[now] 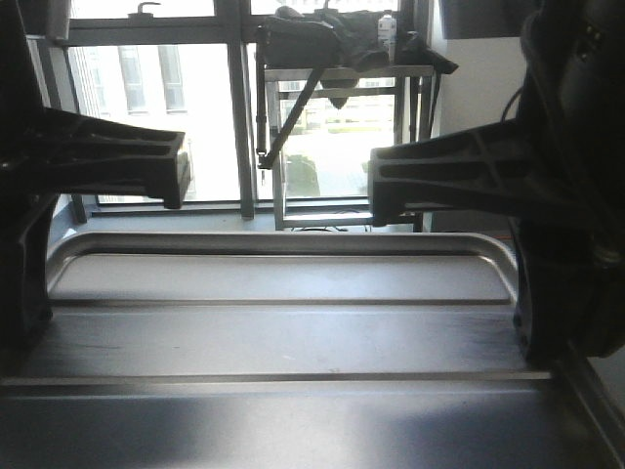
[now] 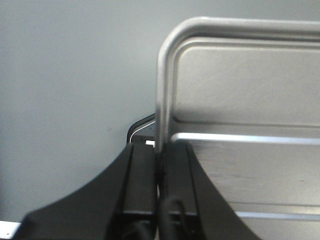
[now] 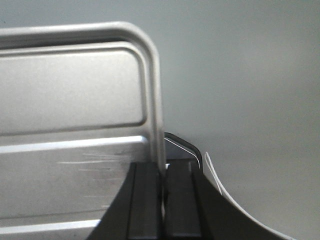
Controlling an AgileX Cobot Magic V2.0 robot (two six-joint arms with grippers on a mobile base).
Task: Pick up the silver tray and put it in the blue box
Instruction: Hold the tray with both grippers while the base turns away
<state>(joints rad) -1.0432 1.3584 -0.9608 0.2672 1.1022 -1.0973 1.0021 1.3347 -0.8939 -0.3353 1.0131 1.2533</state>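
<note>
- Since the front view sits so low, the silver tray (image 1: pixel 283 332) fills the whole bottom half of it. It lies open side up, with its two long ridges running left to right.
- The left arm (image 1: pixel 88 161) and right arm (image 1: pixel 469 176) are big dark shapes, one at each end of the tray.
- The left pincer (image 2: pixel 160 155) is clenched on the tray's left rim. One finger is on the outside and the other on the inner panel, and the rim is squeezed tight between them.
- Same deal on the other end: the right pincer (image 3: pixel 163 172) is clamped on the right rim, just down the edge from a rounded corner.
- So the tray is held between the two pincers, by its short edges.
- Both wrist views show mostly a plain grey surface past the tray. I can't tell whether the tray is touching anything underneath.
- A small dark thing with a rounded corner (image 2: pixel 140 127) pokes out from behind the rim. No idea what it is.
- Behind the tray in the front view are a bright window (image 1: pixel 146 98) and a metal rack (image 1: pixel 342 78). On top of the rack are a dark bag (image 1: pixel 332 39) and a small white bottle (image 1: pixel 388 34).
</note>
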